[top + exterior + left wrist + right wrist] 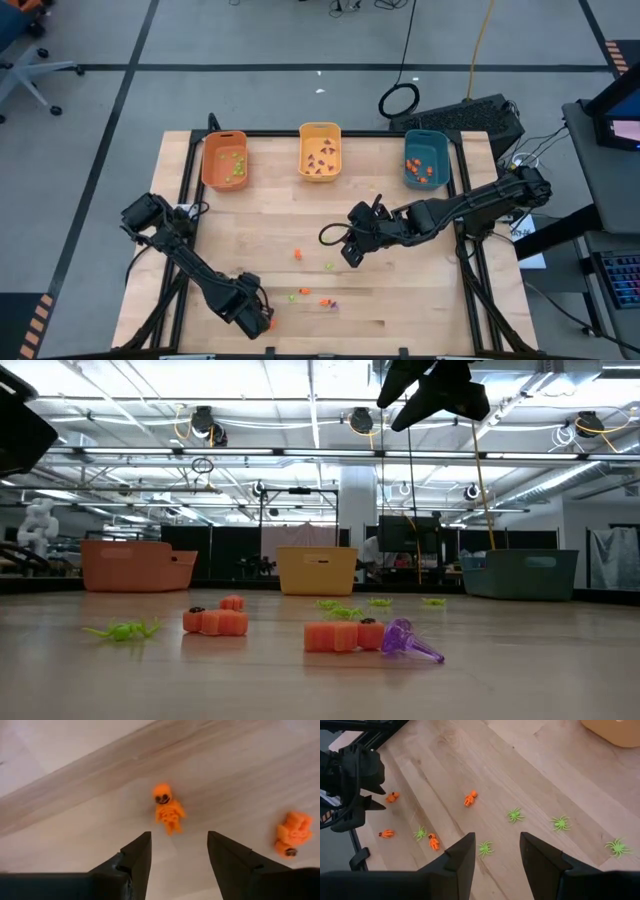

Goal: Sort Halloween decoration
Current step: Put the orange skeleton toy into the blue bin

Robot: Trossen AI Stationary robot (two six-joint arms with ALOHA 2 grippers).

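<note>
Small Halloween trinkets lie scattered on the wooden table: orange skeletons [167,811] [292,834], green spiders [515,814] [485,848] and a purple piece [410,643]. My left gripper [179,851] hangs open over the table's near left part [257,316], pointing down. One orange skeleton lies just ahead of its fingertips, untouched. My right gripper [497,845] is open above the table's middle [350,242], slanting down, with nothing between its fingers. Each trinket rests flat on the wood.
Three bins stand along the far edge: orange [224,160], yellow [320,152] and teal [427,160], each holding several trinkets. A dark frame rail [480,270] borders the table. Bare wood lies between the bins and the scattered pieces.
</note>
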